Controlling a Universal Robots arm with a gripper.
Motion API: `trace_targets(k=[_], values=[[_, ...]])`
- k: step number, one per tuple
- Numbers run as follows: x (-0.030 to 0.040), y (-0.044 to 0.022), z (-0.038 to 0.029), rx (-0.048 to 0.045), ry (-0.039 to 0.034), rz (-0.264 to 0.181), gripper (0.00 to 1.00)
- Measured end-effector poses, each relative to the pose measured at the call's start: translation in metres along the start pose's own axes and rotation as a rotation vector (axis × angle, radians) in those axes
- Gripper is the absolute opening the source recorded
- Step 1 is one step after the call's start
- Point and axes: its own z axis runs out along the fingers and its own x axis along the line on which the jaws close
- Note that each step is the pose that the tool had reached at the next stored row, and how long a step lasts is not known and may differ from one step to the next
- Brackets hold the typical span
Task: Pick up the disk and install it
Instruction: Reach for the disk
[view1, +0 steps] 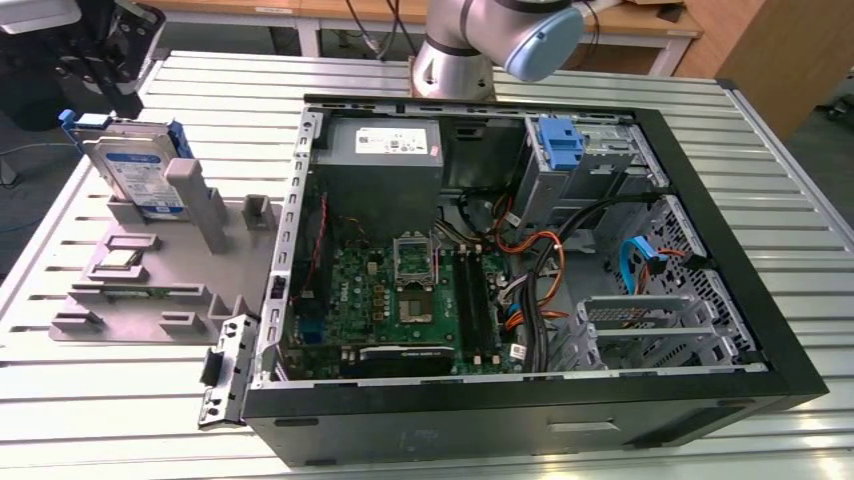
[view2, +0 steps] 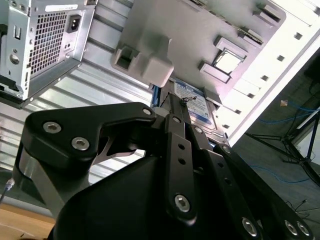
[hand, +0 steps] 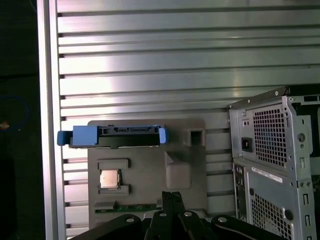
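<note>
A: Starting at the near edge, why does the case (view1: 534, 430) lie open on the surface (view1: 120, 430)?

B: So its bays face up for loading, I'd judge. A blue bracket (view1: 566, 145) sits at its far right.

A: And the disk (view1: 134, 170)?

B: Left of the case, upright in a slot at the far end of the grey holder (view1: 134, 300), beyond the chip (view1: 120, 260). Standing on edge probably leaves its top free to pinch.

A: The end effector (view1: 104, 88)?

B: Just above the disk, fingers drawn together, gripping nothing. The first wrist view shows them apart from it.
</note>
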Motion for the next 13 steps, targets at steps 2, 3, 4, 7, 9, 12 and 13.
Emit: trace_targets(k=[2,3,4,7,9,12,13], values=[[0.0026,-0.0002,0.0,-0.0001,0.0,0.0,0.11],[0.0027,-0.0002,0.0,-0.0001,0.0,0.0,0.11],[0.0027,-0.0002,0.0,-0.0001,-0.0001,0.0,0.11],[0.0028,-0.0002,-0.0001,0.0,0.0001,0.0,0.11],[0.003,0.0,0.0001,-0.0001,-0.0001,0.0,0.11],[0.0035,0.0032,0.0012,0.0001,0.0,0.001,0.11],[0.0039,0.0051,0.0018,0.0002,0.0,0.001,0.11]])
